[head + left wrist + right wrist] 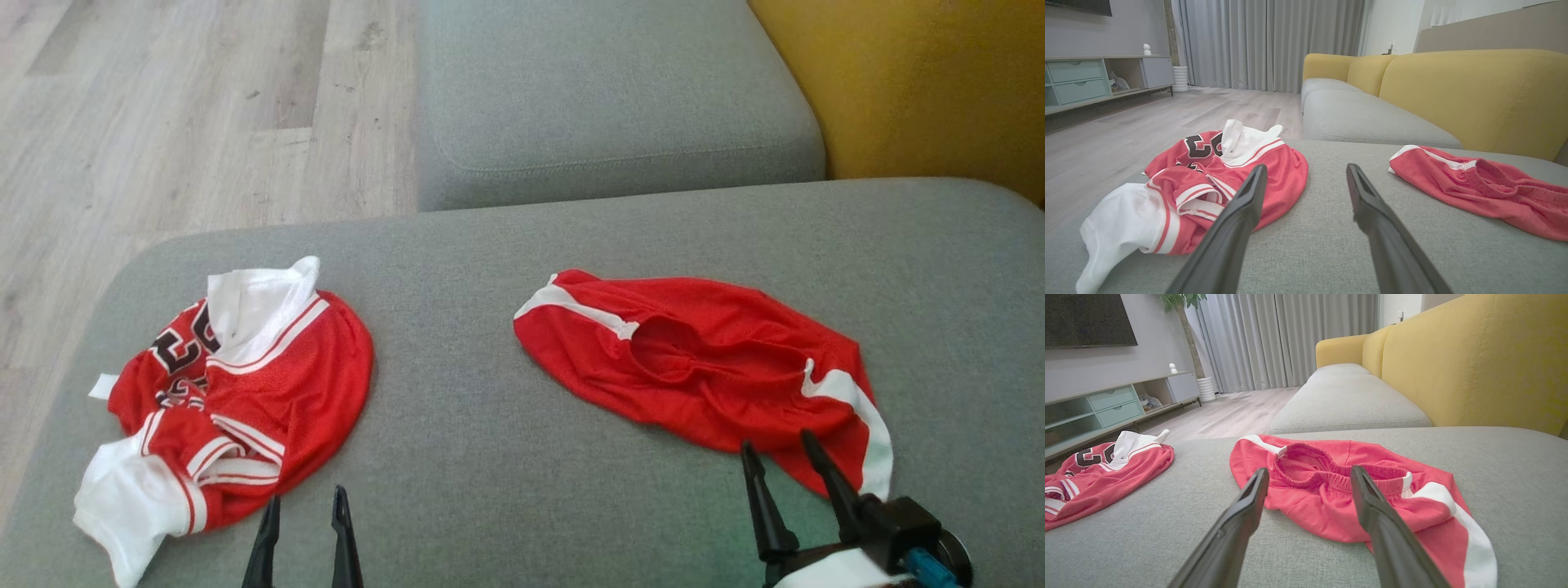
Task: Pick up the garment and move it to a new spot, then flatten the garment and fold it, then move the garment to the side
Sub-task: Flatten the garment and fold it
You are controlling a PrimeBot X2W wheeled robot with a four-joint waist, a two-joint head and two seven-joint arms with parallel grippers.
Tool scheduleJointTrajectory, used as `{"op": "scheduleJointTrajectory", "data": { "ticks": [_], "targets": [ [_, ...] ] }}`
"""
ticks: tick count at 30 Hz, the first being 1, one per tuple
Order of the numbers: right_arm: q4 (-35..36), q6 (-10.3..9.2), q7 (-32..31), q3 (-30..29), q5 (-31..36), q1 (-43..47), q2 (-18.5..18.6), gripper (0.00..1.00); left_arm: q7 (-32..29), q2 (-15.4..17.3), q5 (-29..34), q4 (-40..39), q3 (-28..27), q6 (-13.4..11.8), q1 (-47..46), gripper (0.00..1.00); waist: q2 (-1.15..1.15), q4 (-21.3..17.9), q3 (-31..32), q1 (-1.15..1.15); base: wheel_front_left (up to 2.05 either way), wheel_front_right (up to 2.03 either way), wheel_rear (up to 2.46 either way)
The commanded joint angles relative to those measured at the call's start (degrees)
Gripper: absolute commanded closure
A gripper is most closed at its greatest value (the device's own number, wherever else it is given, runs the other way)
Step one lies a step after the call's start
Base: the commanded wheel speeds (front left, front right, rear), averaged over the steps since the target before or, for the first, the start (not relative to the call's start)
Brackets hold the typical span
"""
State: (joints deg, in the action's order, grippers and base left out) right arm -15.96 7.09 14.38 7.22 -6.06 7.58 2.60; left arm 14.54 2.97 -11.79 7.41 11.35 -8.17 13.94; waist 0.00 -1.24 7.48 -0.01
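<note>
one pair of shorts (702, 359) just beyond right gripper (775, 439)

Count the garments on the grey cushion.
2. The jersey lies crumpled at the left of the cushion; the shorts lie at the right, just ahead of the right gripper. Their folds could hide something smaller.

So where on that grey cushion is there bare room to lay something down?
The wide strip between the jersey and the shorts is bare, as is the far edge of the cushion behind both. Crowded: the left end under the jersey.
</note>
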Motion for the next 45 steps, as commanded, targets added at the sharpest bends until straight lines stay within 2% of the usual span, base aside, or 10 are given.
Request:
{"op": "scheduleJointTrajectory", "data": {
  "ticks": [1, 11, 18, 23, 29, 38, 43, 45],
  "targets": [
    [1.6, 0.4, 0.6, 1.5, -0.2, -1.7, 0.3, 0.0, 0.5, -0.1, 0.7, -1.3, -1.4, -0.4, -1.7, 0.0, 0.0, 0.3, 0.3, 0.01, 0.0, 0.0, 0.0],
    [1.2, 0.4, 0.6, 1.9, -0.2, -1.3, 0.3, 0.0, 0.5, -0.1, 1.6, -0.7, -1.5, -0.3, -1.6, 0.0, 0.0, 0.6, 0.4, 0.01, 0.0, 0.0, 0.0],
    [1.0, 0.4, 0.6, 1.8, 0.1, -1.6, 0.3, 0.0, 0.5, -0.1, 0.6, 2.4, 0.4, 0.4, -3.7, 0.0, 0.0, -1.9, -1.1, 0.01, 0.0, 0.0, 0.0],
    [1.3, 0.4, 0.6, 0.8, 0.8, -3.5, 0.3, 0.0, 0.5, -0.1, -1.5, 7.2, 6.0, 1.8, -11.1, 0.0, 0.0, -7.0, -4.6, 0.01, 0.0, 0.0, 0.0],
    [2.5, 0.4, 0.6, 1.3, 0.7, -6.6, 0.3, 0.0, -0.1, -0.1, -4.9, 15.2, 14.8, 3.6, -24.9, 0.0, 0.0, -15.5, -11.2, 0.01, 0.0, 0.0, 0.0],
    [5.7, 0.4, 0.6, 3.7, -3.3, -11.3, 0.3, 0.0, -9.0, -0.1, -8.1, 23.8, 29.2, 6.7, -46.7, 0.0, 0.0, -26.8, -22.0, 0.01, 0.0, 0.0, 0.0],
    [6.9, 0.4, 0.6, 4.6, -5.5, -13.0, 0.3, 0.0, -14.0, -0.1, -11.9, 26.4, 36.5, 7.7, -54.3, 0.0, 0.0, -30.8, -26.4, 0.01, 0.0, 0.0, 0.0],
    [7.2, 0.4, 0.6, 4.2, -6.1, -13.2, 0.3, 0.0, -14.5, -0.1, -14.4, 26.5, 38.9, 8.1, -56.4, 0.0, 0.0, -31.2, -27.6, 0.01, 0.0, 0.0, 0.0]
  ]
}}
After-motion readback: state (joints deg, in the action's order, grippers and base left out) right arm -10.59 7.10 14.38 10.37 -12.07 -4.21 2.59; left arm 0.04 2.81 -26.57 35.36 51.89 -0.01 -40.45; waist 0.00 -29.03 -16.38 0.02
